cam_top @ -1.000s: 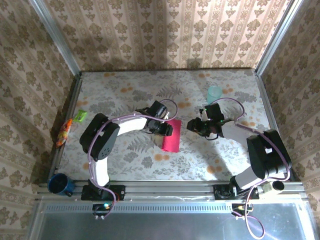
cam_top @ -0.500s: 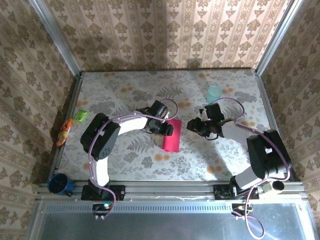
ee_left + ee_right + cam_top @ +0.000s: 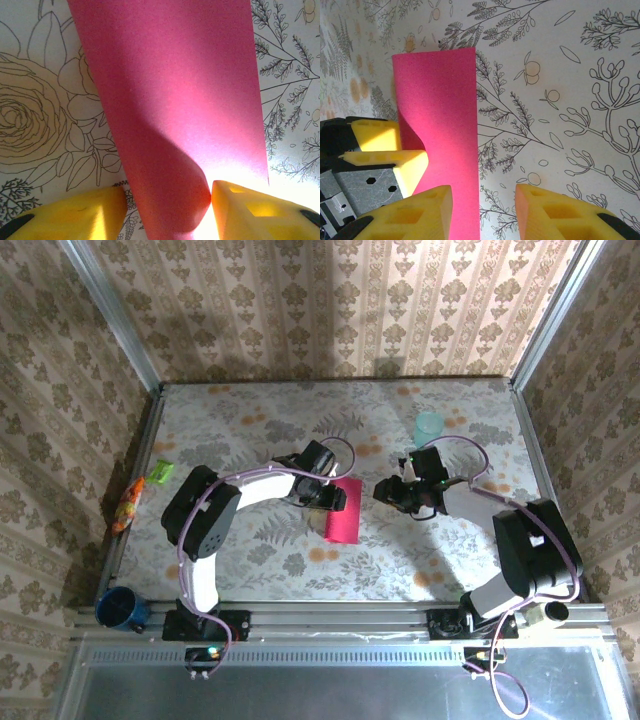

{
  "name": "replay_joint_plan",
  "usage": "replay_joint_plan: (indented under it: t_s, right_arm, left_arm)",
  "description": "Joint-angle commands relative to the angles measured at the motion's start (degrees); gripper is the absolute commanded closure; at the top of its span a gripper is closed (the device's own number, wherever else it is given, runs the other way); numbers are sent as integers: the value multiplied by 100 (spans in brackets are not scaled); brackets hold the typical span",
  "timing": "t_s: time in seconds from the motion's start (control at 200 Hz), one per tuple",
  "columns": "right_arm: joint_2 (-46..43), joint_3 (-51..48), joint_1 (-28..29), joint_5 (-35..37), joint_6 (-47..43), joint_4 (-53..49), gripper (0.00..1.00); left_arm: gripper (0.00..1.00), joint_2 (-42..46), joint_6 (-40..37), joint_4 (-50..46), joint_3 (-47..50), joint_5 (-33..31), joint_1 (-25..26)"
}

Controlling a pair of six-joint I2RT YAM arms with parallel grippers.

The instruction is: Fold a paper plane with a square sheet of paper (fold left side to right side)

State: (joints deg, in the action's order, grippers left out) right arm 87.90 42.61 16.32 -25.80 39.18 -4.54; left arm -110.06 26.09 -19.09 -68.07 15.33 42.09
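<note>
The paper point(image 3: 340, 523) is seen lying on the table point(image 3: 240, 420), to the left of the cup point(image 3: 428, 426) and nearer the arm bases than it. It is folded into a narrow strip. Its long axis is set near-to-far, with the far end tipped slightly toward the cup's side. Both ends are cut square, so no tip is shown. The straight long edge is turned toward the cup, and the other long side is lifted off the table in a soft curl.

The left gripper point(image 3: 167, 190) is placed at that curled side, over the strip's far half, on the side away from the cup. Its jaws are held about half apart, and the raised curl is taken between them, touching one finger point(image 3: 250, 210). Whether it is truly clamped cannot be told.

The right gripper point(image 3: 482, 189) is held between the paper and the cup, nearer than the cup. Its jaws are set moderately apart and nothing is held between them. In the right wrist view the strip's straight edge is lined up with the gap.

A mug point(image 3: 120, 608) and packets point(image 3: 127, 502) are found far to the cup's left, well apart from the paper.
</note>
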Motion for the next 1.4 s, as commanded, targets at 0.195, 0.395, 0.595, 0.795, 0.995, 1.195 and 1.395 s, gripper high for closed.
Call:
replay_joint_plan:
  t_s: [0.195,0.395,0.595,0.795,0.995,1.195,1.395]
  right_arm:
    - [271,77,123,-238,17,160,61]
    - [656,323,431,-379,177,446,66]
    - [1115,587,733,-422,318,672,80]
    - [1519,730,777,-430,292,676,92]
    - [1791,863,820,-182,69,132,95]
    - [1841,881,878,310,-224,-567,96]
    - [1956,872,882,471,-307,-753,97]
  left_arm:
    - [47,-569,-15,-230,170,-320,15]
    - [48,-556,-16,-229,210,-344,21]
    - [48,-556,-26,-252,225,-370,23]
    - [48,-587,-41,-253,204,-379,23]
    - [48,-564,-55,-262,168,-382,21]
    - [46,-148,-51,-188,166,-196,-105]
    - [40,840,-46,-51,198,176,-528]
